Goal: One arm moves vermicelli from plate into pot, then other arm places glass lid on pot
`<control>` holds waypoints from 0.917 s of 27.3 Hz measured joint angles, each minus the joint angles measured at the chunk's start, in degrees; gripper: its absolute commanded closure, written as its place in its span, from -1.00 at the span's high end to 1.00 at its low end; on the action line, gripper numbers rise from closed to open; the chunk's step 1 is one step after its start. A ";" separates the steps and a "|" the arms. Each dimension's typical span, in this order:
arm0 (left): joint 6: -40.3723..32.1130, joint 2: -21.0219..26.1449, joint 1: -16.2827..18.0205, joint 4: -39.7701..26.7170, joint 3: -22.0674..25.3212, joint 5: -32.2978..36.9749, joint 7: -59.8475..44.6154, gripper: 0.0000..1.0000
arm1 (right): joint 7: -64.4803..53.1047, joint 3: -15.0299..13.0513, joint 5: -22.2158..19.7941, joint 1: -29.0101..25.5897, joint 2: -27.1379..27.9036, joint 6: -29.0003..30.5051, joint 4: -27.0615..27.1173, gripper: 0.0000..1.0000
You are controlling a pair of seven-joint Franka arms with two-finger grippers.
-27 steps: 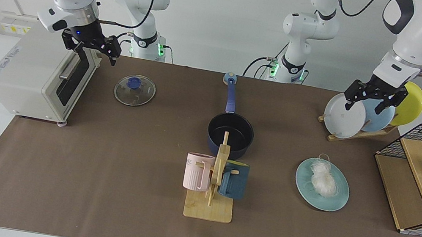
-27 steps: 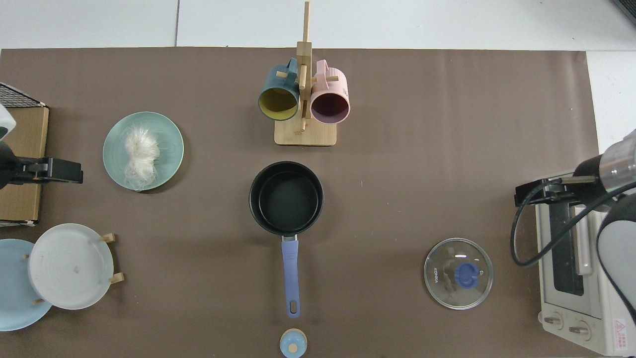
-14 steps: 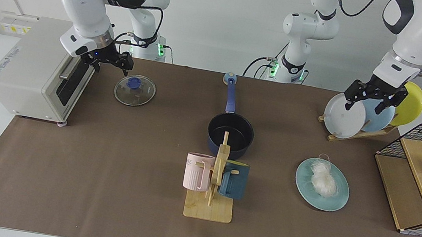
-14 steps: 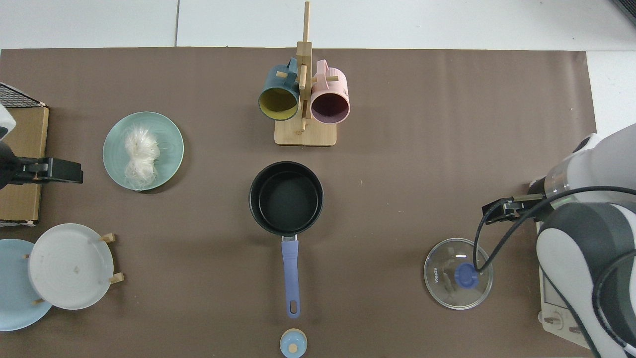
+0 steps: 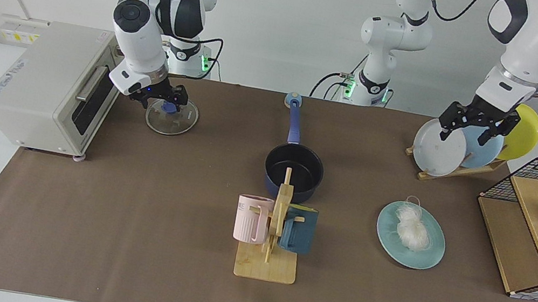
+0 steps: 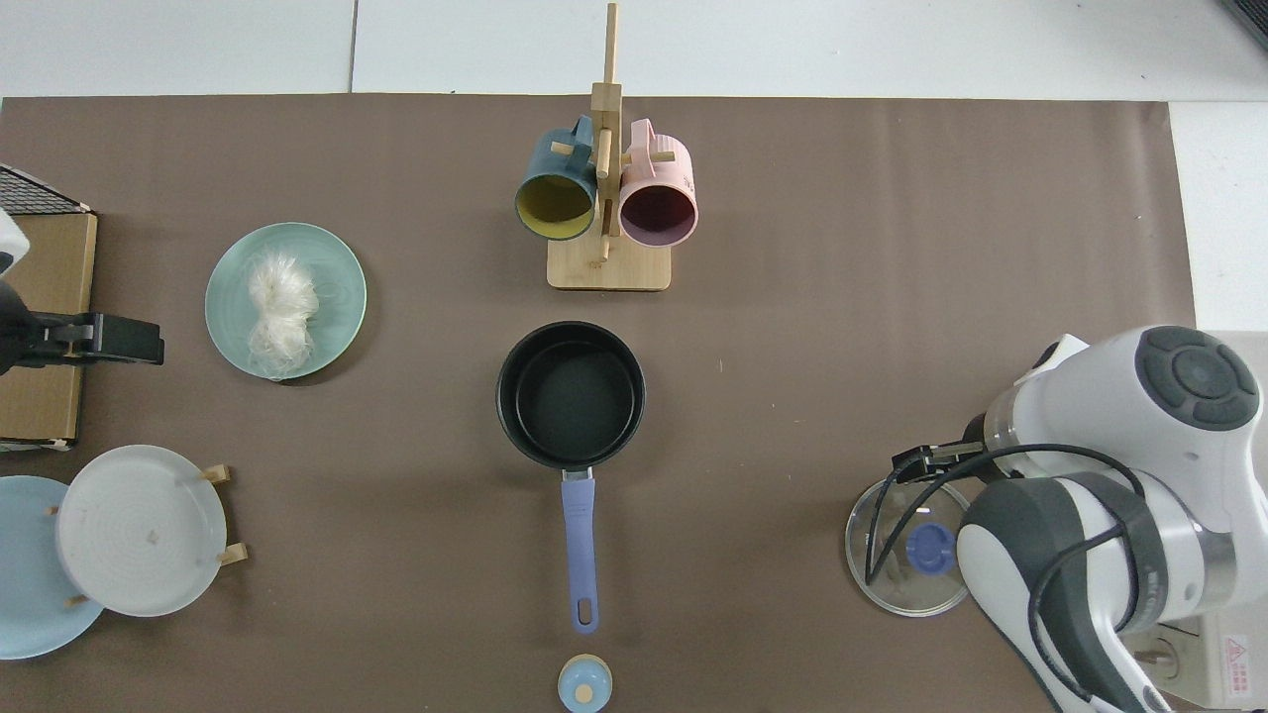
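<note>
Since the earlier frames the right arm has swung away from the toaster oven (image 5: pixel 53 82) and been lowered over the glass lid (image 5: pixel 172 115); the left arm is unmoved.

Right tool (image 5: pixel 160 98): open well above the lid, off to one side of its blue knob, nothing gripped yet. In the top view only part of the lid is covered by the arm.

Left tool (image 5: pixel 477 126): held open and empty, high in front of the plate rack (image 5: pixel 454 168); this arm waits.

Vermicelli (image 5: pixel 412 227): untouched on the teal plate (image 5: pixel 386 236), well apart from the pot (image 5: pixel 294 170). The pot is seen to be empty, handle pointing toward the arm bases. Mug rack (image 5: pixel 271 239) stands just in front of the pot.

Judgement: the lid is being approached while the noodles are not yet moved, so the stated order is not met. For a sound pick the fingers should be centred on the knob, brought down until the pads straddle it fully, closed squarely, then the lid lifted level. A shallow or off-centre pinch on the small knob is likely to let the lid tilt or slip.
</note>
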 measured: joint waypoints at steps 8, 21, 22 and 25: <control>9.25 2.91 0.31 -1.27 0.78 -1.80 -0.97 1.00 | 0.00 -0.11 0.00 0.00 -1.66 4.83 -7.12 1.00; 26.08 20.87 0.31 0.43 0.70 -2.72 -6.61 1.00 | 0.00 -0.11 0.00 0.00 -4.17 11.12 -15.67 1.00; 26.60 21.96 0.31 0.76 0.68 -2.72 -6.79 1.00 | 0.00 -0.11 0.00 0.00 -4.23 11.28 -16.10 1.00; 28.62 24.45 0.29 1.01 0.41 -2.72 -7.69 1.00 | 0.00 -0.11 0.00 0.00 -4.32 11.78 -17.18 1.00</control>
